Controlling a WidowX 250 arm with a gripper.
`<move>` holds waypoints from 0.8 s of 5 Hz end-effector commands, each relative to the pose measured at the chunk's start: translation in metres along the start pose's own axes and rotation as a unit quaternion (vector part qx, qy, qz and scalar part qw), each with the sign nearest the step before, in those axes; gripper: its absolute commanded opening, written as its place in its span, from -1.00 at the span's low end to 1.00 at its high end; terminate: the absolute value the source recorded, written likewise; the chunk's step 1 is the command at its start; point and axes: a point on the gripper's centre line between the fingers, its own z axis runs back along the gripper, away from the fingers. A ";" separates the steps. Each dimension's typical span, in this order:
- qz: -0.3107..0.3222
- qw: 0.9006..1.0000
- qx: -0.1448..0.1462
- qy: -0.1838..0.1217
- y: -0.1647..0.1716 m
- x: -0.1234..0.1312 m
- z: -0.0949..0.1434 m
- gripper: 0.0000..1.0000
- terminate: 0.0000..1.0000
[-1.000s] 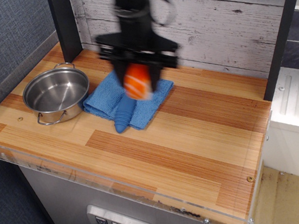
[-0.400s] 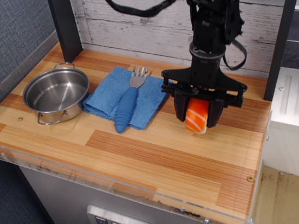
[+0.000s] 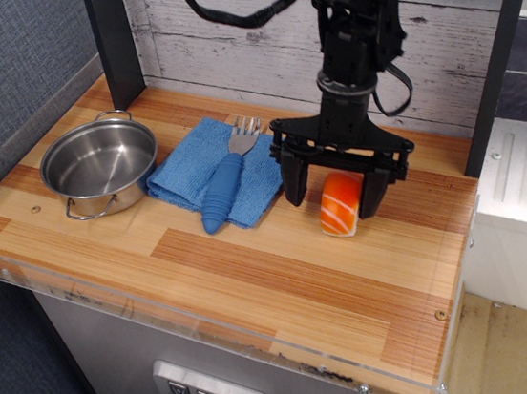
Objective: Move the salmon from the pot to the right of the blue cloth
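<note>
The salmon (image 3: 341, 203), orange with white stripes, rests on the wooden counter to the right of the blue cloth (image 3: 198, 171). My gripper (image 3: 334, 192) stands over it with its black fingers spread wide on either side, the right one still against it. The shiny steel pot (image 3: 101, 165) stands empty at the far left of the counter, left of the cloth.
A grey fork with a blue handle (image 3: 227, 184) lies on the cloth. A dark post (image 3: 114, 42) stands behind the pot and another at the right edge (image 3: 497, 63). A white plank wall backs the counter. The counter's front edge has a clear strip.
The gripper carried the salmon from over the cloth to its right, lowered it to the counter, and opened. The salmon now lies between the fingers.
</note>
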 end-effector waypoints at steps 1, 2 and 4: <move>0.007 0.992 -0.046 -0.114 0.040 -0.021 0.101 1.00 -1.00; 0.005 0.991 -0.050 -0.122 0.065 -0.028 0.125 1.00 -1.00; -0.015 0.997 -0.016 -0.077 0.106 -0.028 0.095 1.00 -1.00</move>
